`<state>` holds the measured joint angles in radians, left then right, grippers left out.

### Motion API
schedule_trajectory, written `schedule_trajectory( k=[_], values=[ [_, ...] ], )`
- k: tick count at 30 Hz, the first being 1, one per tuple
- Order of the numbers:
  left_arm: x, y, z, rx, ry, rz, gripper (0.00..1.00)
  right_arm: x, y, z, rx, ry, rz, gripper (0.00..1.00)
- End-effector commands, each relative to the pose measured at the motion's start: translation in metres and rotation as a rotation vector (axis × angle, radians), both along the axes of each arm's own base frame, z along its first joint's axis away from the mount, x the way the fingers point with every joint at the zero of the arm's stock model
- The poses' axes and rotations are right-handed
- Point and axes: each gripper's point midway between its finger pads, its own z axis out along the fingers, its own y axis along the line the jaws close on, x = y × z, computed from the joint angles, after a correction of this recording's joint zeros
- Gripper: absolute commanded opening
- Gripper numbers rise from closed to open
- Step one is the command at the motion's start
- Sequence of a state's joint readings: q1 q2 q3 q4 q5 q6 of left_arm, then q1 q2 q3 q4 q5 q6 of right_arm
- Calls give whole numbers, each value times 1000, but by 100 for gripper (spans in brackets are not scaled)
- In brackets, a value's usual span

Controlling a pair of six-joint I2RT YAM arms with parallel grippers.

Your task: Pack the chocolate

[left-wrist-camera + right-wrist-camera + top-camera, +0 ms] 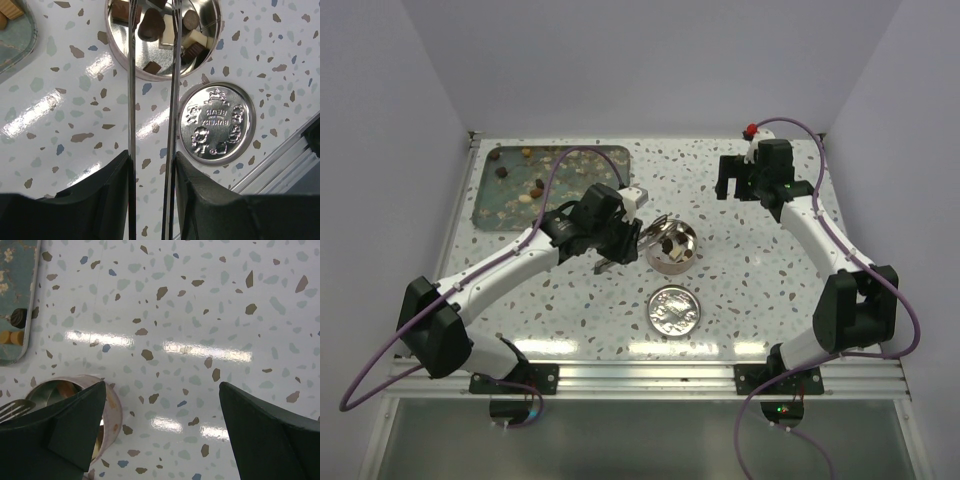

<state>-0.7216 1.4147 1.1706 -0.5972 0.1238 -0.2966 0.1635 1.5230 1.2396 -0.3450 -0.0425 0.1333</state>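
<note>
One round metal tin (150, 76) stands open near the middle of the tabletop (760, 290). In it lies some of the chocolate (150, 24). I count about seven lumps there, mostly dark brown, with two or three pale cream ones among them. The far part of the tin is cut off in the left wrist view, so there may be more.

Its single lid (216, 124) lies flat and embossed side up, just beside the tin and towards the near edge, not touching it.

One teal tray (610, 165) sits in the far-left corner. Roughly half a dozen more lumps, dark and pale, are scattered on its left half.

The left tool (152, 155) is pinching one pair of thin metal tongs (131, 100). The two arms lie against its inner faces and reach out over the tin.

The right tool (162, 390) hangs over bare tabletop towards the far-right corner. Its fingers are spread wide, with nothing between them, well apart from the tin.
</note>
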Motion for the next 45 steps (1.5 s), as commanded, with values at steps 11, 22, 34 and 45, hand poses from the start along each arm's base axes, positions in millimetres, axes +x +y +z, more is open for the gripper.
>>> schedule_trajectory(
  k=[11, 22, 34, 45],
  values=[
    [75, 108, 50, 56, -151, 386, 42, 0, -3, 24, -7, -66, -5, 98],
    [99, 254, 8, 144, -47, 749, 44, 0, -2, 21, -4, -61, 0, 98],
    [100, 263, -28, 210, 43, 736, 45, -3, -5, 18, -24, -56, -6, 98],
    [95, 268, -57, 202, 106, 757, 45, 1, -4, 17, -29, -55, 2, 98]
  ],
)
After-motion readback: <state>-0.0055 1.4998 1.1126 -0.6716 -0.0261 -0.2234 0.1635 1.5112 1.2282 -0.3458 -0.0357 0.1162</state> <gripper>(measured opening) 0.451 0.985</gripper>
